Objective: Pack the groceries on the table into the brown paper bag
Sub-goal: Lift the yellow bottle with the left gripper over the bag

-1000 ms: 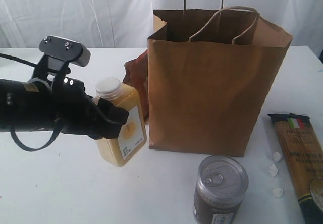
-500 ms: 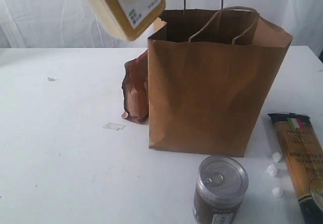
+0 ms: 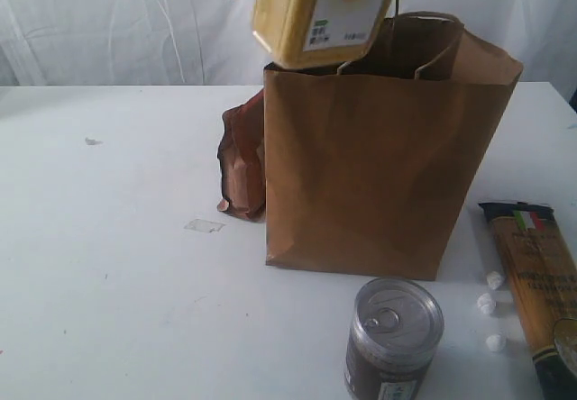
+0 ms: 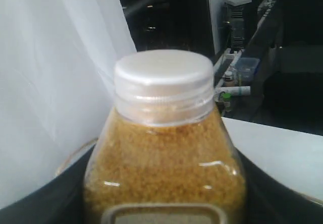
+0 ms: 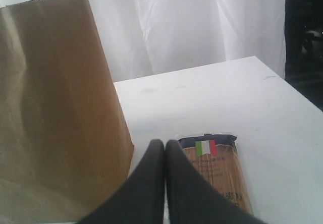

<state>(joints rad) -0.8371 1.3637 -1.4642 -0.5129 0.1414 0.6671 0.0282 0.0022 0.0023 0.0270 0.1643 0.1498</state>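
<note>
Brown foil shows at the left: the brown labelled pouch (image 3: 242, 161) leans against the left side of the brown paper bag (image 3: 379, 175), uncovered now that the yellow-grain bottle (image 3: 320, 13) has left the bench (image 3: 108, 265) in front of it. A few seconds ago that bottle stood there. Now it hangs tilted over the left part of the bag's open mouth, grasped in the jaws of the left gripper (image 4: 164, 209). The lift and carry look done, with lowering and release remaining for this item. Near the bag, to the right, the pull-tab can (image 3: 394, 337) stands unmoved, and the long spaghetti packet (image 3: 541, 278) lies at the right edge. Above the packet hovers the right gripper (image 5: 165, 151), jaws clenched on nothing.
</note>
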